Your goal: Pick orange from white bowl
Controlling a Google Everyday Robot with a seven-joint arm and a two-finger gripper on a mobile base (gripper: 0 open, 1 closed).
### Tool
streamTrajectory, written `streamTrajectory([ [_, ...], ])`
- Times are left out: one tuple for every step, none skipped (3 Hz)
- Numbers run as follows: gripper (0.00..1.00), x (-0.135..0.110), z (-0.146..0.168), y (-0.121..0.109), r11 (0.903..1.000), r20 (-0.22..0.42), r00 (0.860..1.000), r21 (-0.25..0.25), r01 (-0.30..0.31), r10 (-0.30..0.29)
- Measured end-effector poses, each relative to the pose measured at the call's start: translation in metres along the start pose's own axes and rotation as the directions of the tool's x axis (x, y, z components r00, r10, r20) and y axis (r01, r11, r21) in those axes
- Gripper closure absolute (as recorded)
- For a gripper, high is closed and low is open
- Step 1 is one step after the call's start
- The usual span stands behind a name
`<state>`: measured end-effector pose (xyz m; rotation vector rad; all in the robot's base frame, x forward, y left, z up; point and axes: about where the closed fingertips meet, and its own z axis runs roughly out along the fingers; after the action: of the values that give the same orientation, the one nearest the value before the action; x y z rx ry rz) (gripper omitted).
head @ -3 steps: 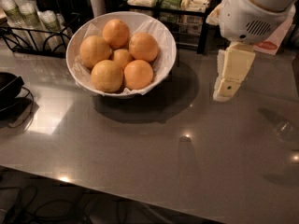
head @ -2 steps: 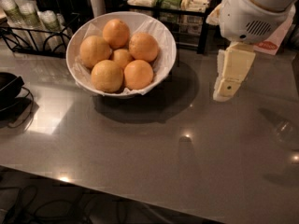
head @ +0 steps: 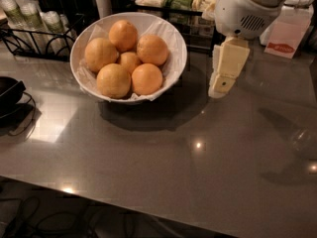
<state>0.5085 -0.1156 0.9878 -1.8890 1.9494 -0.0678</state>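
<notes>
Approach step: cream parallel-jaw gripper (head: 225,76) hangs beside the deep white paper-lined bowl (head: 148,16), not touching it; grip state cannot be told; next, centre over a round orange fruit (head: 147,78), then descend.

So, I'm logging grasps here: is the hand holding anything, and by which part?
Nothing is held; the hand hangs right of the white bowl, oranges inside.

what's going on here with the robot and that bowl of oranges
A one-armed robot is set to pick an orange out of the white bowl. Its gripper hangs well above the grey counter, to the right of the bowl and apart from it, with nothing in it. The fruit all lies in the paper-lined bowl, so the pick has not yet been made.
</notes>
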Motion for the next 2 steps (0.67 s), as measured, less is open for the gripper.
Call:
streamTrajectory([
  [0.0, -0.0294, 0.0185, -0.016, 0.9986, 0.029, 0.998, -0.01, 0.051, -0.051],
  [0.0, -0.0295, 0.0186, -0.0161, 0.9986, 0.03, 0.998, -0.01, 0.051, -0.051],
])
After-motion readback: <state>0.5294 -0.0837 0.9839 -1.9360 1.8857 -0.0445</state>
